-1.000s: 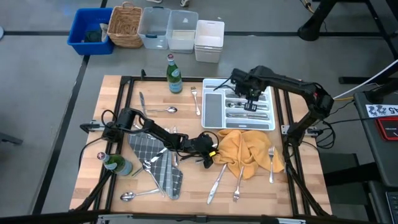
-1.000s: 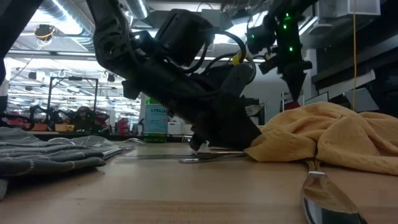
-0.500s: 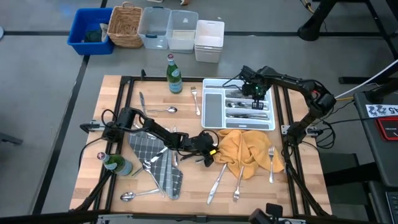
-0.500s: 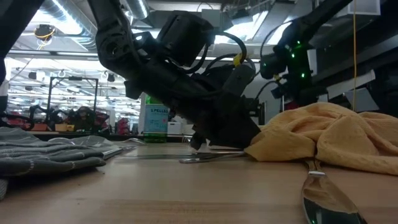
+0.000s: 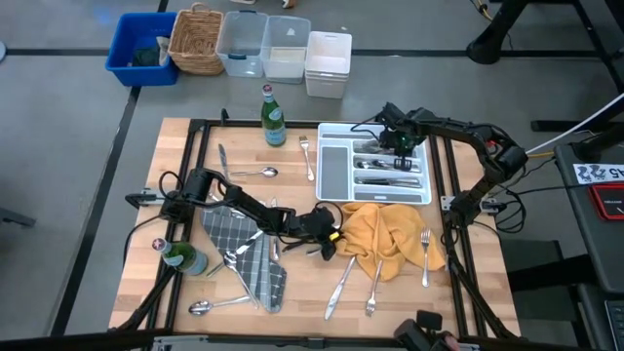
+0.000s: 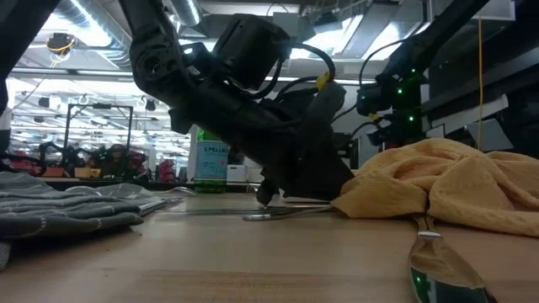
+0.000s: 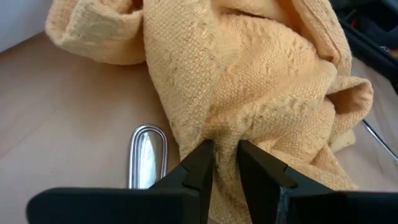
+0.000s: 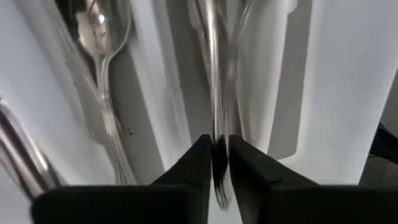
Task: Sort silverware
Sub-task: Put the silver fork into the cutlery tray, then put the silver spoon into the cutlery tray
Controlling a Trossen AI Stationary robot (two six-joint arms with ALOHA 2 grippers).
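A green bottle point(image 6: 211, 160) stands behind the dark arm in the low view; its label carries white letters on a blue-green ground, and they read about as "PELLE", the rest hidden by the arm; in the high view a small white sign point(image 5: 597, 174) with dark characters lies on the dark table just behind the red object at the right edge of the picture, too small to read; no other text is legible.

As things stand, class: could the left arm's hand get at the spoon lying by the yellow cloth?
Probably not yet: the left hand is pinching the yellow cloth, so the spoon beside it waits.
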